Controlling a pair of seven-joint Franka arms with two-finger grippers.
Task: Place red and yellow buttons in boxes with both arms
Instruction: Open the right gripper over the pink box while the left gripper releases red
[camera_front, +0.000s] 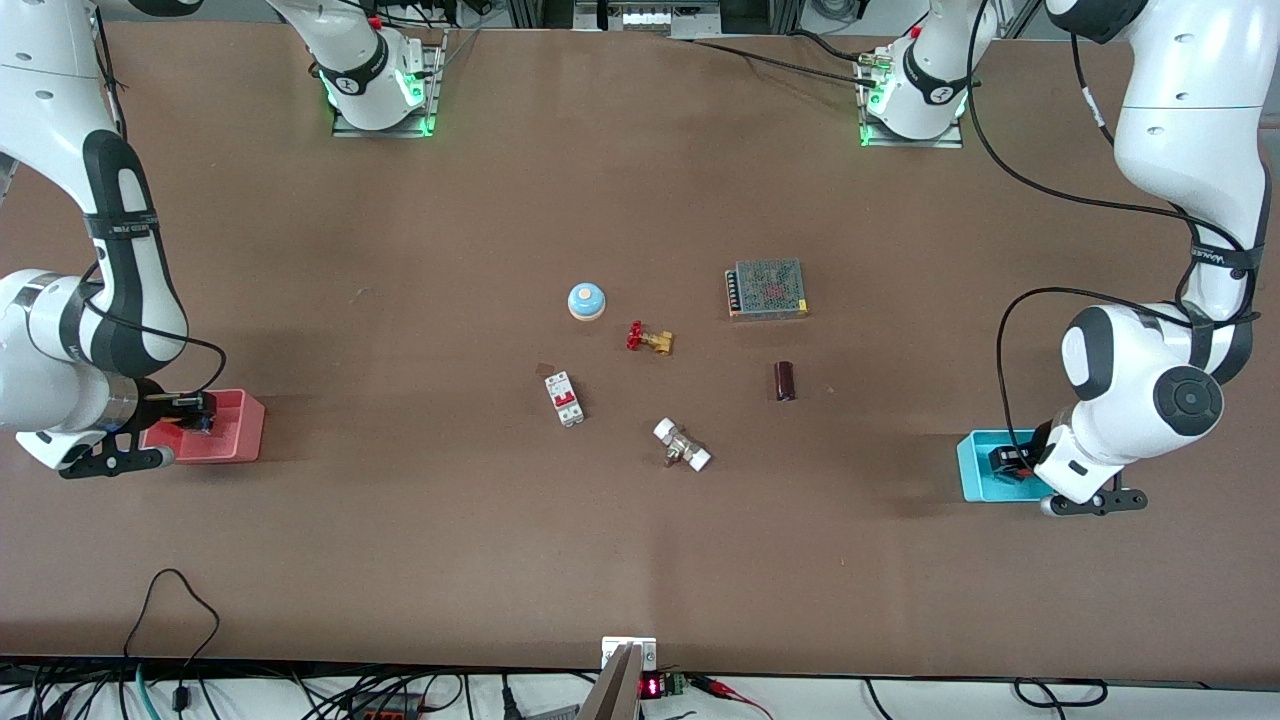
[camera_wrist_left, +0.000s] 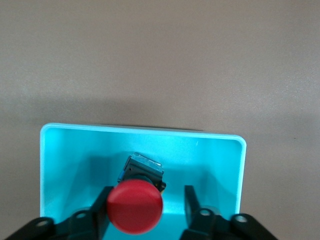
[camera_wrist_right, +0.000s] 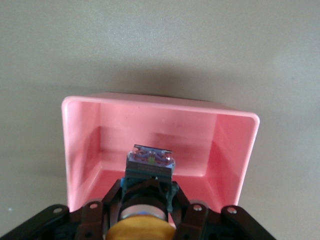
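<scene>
My left gripper (camera_front: 1010, 462) is down in the cyan bin (camera_front: 975, 470) at the left arm's end of the table. In the left wrist view its fingers (camera_wrist_left: 101, 202) stand open. The red button (camera_wrist_left: 135, 207) is between them inside the cyan bin (camera_wrist_left: 140, 131), against one finger and clear of the other. My right gripper (camera_front: 195, 415) is over the pink-red bin (camera_front: 235, 440) at the right arm's end. In the right wrist view it (camera_wrist_right: 146, 197) is shut on the black body of the yellow button (camera_wrist_right: 150, 170), held over the inside of the pink bin (camera_wrist_right: 160, 105).
Mid-table lie a blue domed button (camera_front: 586, 301), a red-handled brass valve (camera_front: 649, 339), a white and red breaker (camera_front: 564, 398), a white-ended fitting (camera_front: 682, 445), a dark cylinder (camera_front: 785, 381) and a mesh-topped metal box (camera_front: 767, 289).
</scene>
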